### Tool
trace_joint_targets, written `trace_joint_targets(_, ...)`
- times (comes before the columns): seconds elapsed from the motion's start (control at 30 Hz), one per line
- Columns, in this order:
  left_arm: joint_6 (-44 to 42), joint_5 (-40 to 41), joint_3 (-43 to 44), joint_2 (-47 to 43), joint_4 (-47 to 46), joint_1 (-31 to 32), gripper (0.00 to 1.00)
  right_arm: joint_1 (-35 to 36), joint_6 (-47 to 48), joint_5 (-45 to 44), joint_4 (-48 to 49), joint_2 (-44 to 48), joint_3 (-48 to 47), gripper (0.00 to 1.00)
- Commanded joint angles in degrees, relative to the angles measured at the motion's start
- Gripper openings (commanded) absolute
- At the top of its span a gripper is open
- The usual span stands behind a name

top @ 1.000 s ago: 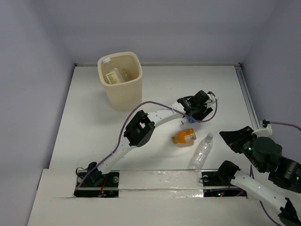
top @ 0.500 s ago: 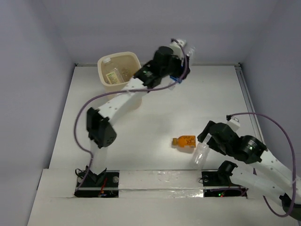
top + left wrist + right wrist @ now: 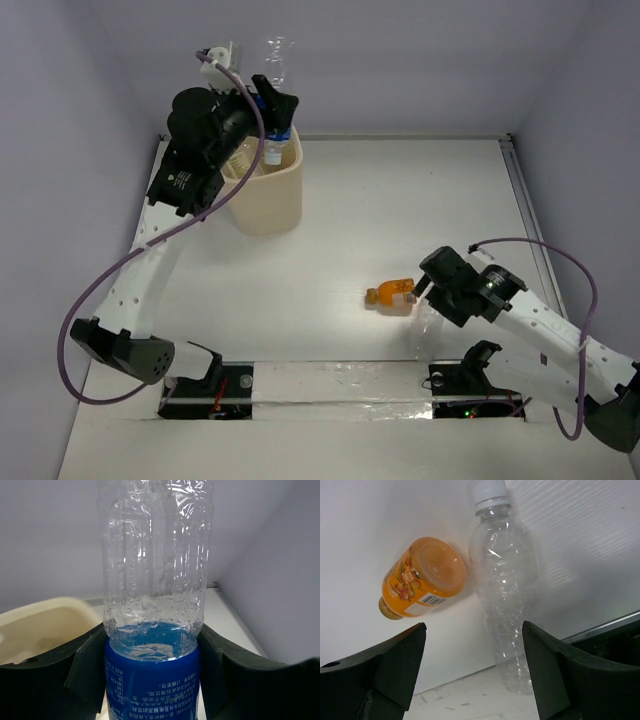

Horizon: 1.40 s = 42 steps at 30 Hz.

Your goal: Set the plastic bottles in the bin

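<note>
Left gripper (image 3: pixel 272 118): raised over the bin, pinching the blue-labelled bottle on its label band, one finger on each side.
Blue-labelled bottle (image 3: pixel 152 680): held in the air above the bin's far rim, touching nothing else.
Blue-labelled bottle, axis: its length runs upright, square across the left gripper's level fingers. The clear ribbed part sticks up above the fingers and the blue label sits between them. The cap end points down toward the bin.
Bin (image 3: pixel 268 205): stands upright at the far left of the table (image 3: pixel 400 190). The left arm covers part of its rim.
Right gripper (image 3: pixel 472 635): low over the two bottles on the table, fingers spread wide, gripping nothing.
Orange bottle (image 3: pixel 392 294): lies on its side near the middle of the table, just left of the right gripper.
Orange bottle, axis: left to right in the top view, cap end to the left, flat base toward the right wrist camera.
White-capped bottle (image 3: pixel 502 595): lies on its side just right of the orange bottle, close to it but not touching. In the top view the right arm partly hides it.
White-capped bottle, axis: near to far, cap pointing away from the table's near edge, base toward that edge.
</note>
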State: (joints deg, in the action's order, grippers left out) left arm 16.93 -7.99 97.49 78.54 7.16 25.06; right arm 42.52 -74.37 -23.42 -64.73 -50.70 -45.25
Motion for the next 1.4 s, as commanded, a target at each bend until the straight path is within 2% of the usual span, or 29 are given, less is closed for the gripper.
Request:
trace_joint_targets(0.0,2.14,-1.68,-4.32,0.12,-1.0,-6.41,0.46,-4.9,-1.39,5.99,7.32,-0.89,3.58,0.82)
trace_joint_targets(0.1,1.44,2.07,-7.93,0.12,-3.2,-10.2,0.46,-7.71,-2.35,8.29,11.2,-1.42,8.16,0.88)
trace_joint_targets(0.2,3.55,0.7,-9.34,1.17,-6.45,-12.49,0.46,-9.2,-4.2,9.0,11.29,-2.56,8.52,0.94)
trace_joint_targets(0.4,4.43,1.04,-6.0,5.13,-8.56,-13.54,0.47,-9.74,-6.4,13.12,15.85,-9.84,10.71,0.95)
trace_joint_targets(0.53,4.87,1.75,-7.48,5.92,-11.19,-14.15,0.47,-9.74,-4.47,14.02,17.53,-15.74,7.21,0.94)
trace_joint_targets(0.77,4.69,3.06,-13.63,6.97,-17.86,-14.16,0.48,-9.74,-0.96,14.19,16.57,-20.93,3.6,0.74)
trace_joint_targets(0.9,4.34,3.15,-18.29,7.76,-22.36,-14.16,0.58,-9.74,0.63,13.58,15.25,-20.67,3.42,0.5)
trace_joint_targets(0.93,4.34,3.07,-19.61,8.11,-22.89,-14.16,0.67,-9.74,1.06,13.4,14.9,-20.32,3.51,0.48)
trace_joint_targets(1.0,4.17,3.07,-20.23,8.38,-23.5,-14.16,0.75,-9.74,2.29,11.83,12.71,-18.48,3.24,0.41)
trace_joint_targets(1.03,4.08,2.98,-20.5,8.38,-23.42,-14.16,0.8,-9.74,2.91,11.04,11.65,-17.6,2.11,0.4)
trace_joint_targets(1.13,3.99,2.63,-20.85,6.9,-23.33,-13.64,0.85,-9.74,6.16,9.53,7.09,-12.95,-1.31,0.37)
trace_joint_targets(1.27,4.6,1.31,-21.03,3.03,-22.37,-12.49,0.85,-9.74,10.9,9.44,3.47,-3.99,-11.57,0.35)
trace_joint_targets(1.33,5.04,0.96,-21.12,0.14,-21.75,-11.09,0.84,-9.74,12.48,9.18,4.87,-1.61,-16.24,0.34)
trace_joint_targets(1.37,5.48,0.78,-21.12,-0.92,-21.49,-10.13,0.83,-9.74,14.32,9.01,6.53,-2.29,-21.84,0.34)
